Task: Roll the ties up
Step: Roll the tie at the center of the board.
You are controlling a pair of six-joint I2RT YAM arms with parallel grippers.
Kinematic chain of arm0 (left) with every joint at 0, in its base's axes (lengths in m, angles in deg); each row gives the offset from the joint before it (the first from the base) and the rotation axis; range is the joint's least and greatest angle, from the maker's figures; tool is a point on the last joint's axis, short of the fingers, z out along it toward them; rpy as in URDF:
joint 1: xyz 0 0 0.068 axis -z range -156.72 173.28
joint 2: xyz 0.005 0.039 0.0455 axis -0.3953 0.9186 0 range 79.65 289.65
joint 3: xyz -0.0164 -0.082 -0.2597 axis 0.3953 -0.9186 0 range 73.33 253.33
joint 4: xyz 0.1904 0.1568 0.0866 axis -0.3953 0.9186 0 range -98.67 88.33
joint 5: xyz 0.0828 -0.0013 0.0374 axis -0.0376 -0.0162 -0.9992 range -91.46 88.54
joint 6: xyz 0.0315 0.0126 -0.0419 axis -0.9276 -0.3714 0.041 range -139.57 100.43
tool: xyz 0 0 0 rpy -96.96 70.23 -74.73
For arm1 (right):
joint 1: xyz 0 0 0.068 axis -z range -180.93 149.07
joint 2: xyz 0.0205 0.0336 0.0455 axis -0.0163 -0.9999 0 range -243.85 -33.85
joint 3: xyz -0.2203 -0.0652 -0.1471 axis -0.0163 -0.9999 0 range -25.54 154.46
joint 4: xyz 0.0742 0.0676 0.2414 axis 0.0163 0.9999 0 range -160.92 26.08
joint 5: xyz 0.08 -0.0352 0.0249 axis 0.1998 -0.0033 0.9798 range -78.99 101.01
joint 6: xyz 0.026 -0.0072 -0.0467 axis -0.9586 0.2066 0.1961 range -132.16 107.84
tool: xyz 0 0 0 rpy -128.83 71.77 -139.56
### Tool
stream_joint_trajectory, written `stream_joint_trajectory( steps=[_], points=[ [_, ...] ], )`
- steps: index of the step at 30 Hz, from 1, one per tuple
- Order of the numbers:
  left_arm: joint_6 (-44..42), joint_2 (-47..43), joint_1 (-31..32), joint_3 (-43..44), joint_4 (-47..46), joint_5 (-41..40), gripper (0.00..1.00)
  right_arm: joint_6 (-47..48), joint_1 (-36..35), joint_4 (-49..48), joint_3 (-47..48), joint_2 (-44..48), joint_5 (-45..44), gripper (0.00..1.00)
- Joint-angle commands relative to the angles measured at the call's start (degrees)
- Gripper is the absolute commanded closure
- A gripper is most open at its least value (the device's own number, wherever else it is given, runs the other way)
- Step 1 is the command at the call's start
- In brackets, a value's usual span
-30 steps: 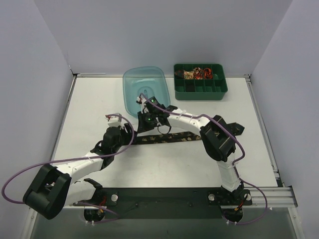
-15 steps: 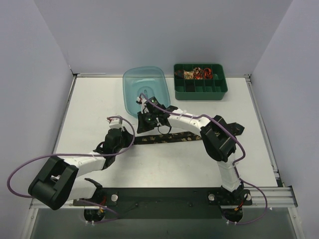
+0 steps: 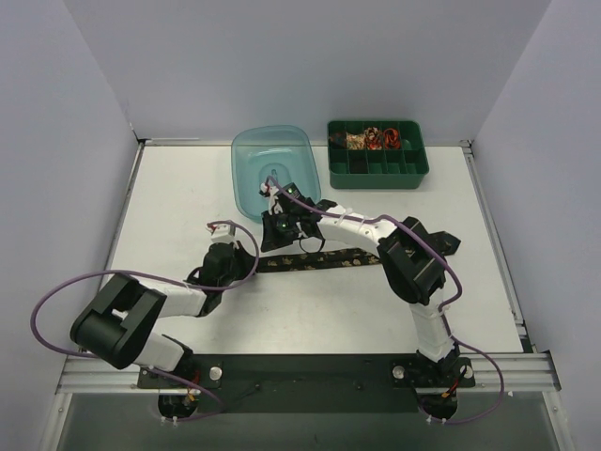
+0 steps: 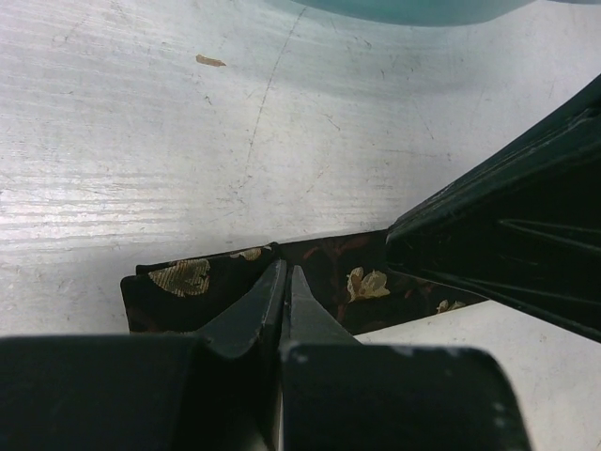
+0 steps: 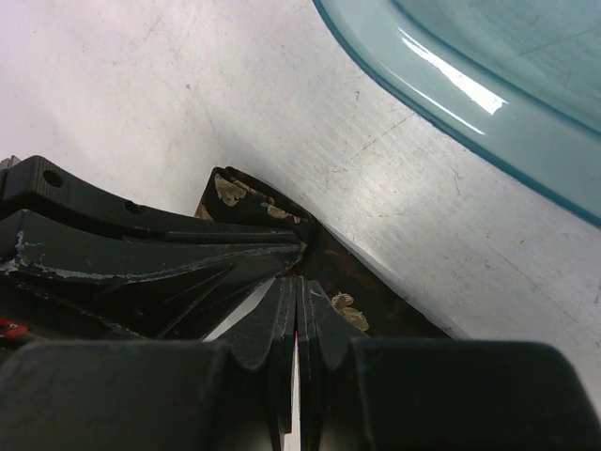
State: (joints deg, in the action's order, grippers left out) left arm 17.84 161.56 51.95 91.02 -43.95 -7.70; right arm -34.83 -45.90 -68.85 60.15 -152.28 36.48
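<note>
The tie (image 3: 324, 261) lies flat across the middle of the table (image 3: 169, 188), running left to right, with its left end under both grippers. The left gripper (image 3: 246, 265) is closed, its tips on the far edge of that end, where the fabric puckers slightly, so it seems to pinch the cloth. The right gripper (image 3: 279, 242) is also closed, just beside it, with fabric bunched at its tips. The main risk is crowding: the two sets of fingers nearly touch, and turning the end over could knock them together or pull the cloth out of one pinch. A thin pinch on slick fabric may slip, leaving a loose or skewed first turn. The tub (image 3: 246, 150) sits just beyond the right gripper, so a far-side swing could nudge it. The tabletop is white, scuffed and lightly scratched, giving little grip to hold the tie. Plain pale walls (image 3: 282, 56) enclose it, and a green tray (image 3: 418, 169) at the far right holds finished coils (image 3: 371, 139).
</note>
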Motion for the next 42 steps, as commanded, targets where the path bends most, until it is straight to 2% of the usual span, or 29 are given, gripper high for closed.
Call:
stream_joint_trajectory(
  steps=[1,12,23,38,41,42],
  points=[
    [1.3,2.1,-0.2,-0.6,-3.0,-0.6,1.00,-0.1,0.5,-0.7,-0.4,2.9,-0.2,1.00],
    [2.8,4.1,0.0,1.0,0.0,-0.6,1.00,-0.4,1.2,-0.5,-0.5,2.9,-0.1,1.00],
    [3.7,-8.3,-0.2,0.9,8.2,-3.5,1.00,-0.4,1.2,-0.6,-0.3,4.2,1.2,1.00],
    [3.4,-13.3,-0.5,0.8,11.1,-4.5,0.81,0.3,-1.6,-0.3,2.8,3.6,3.0,1.00],
    [2.4,-16.9,-0.7,0.4,12.1,-3.9,0.71,0.4,-2.4,0.1,4.2,2.8,3.6,1.00],
    [2.1,-19.0,-0.7,0.5,12.6,-3.8,0.64,0.4,-2.7,0.1,4.5,2.4,3.7,1.00]
  ],
)
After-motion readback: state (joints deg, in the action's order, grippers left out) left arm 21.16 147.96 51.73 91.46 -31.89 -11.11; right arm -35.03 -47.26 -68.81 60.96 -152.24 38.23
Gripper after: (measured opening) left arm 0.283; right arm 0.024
